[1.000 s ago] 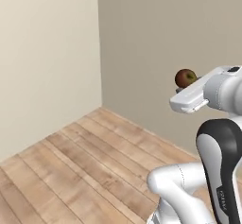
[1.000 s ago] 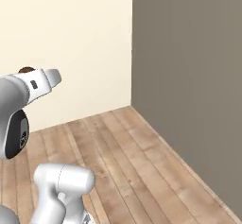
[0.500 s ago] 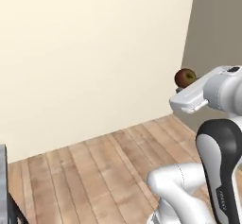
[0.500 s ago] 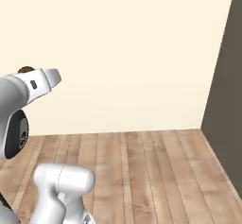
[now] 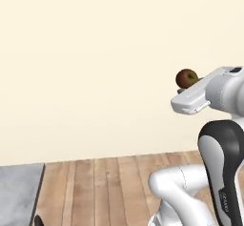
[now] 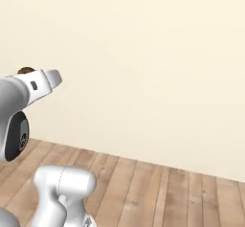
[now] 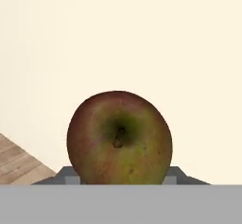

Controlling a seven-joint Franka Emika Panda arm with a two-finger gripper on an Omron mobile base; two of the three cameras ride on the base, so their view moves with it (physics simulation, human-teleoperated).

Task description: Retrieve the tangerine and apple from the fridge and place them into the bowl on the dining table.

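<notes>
Plain cream wall and a strip of wooden floor fill the background in both base views, where a second ago a grey-brown wall and a room corner stood ahead; the whole picture has slid sideways, so the base has turned and the room itself has not moved. At the lower left corner of the left base view the edge of a grey slab (image 5: 18, 191) has come into sight; what it belongs to I cannot tell. Through the turn the gripper (image 7: 120, 178) has stayed clenched on the apple (image 7: 119, 138), carried high in front of the arm, its stem end facing the hand camera. I judge this to be the carry leg toward the dining table, with the drop into the bowl yet to come.
</notes>
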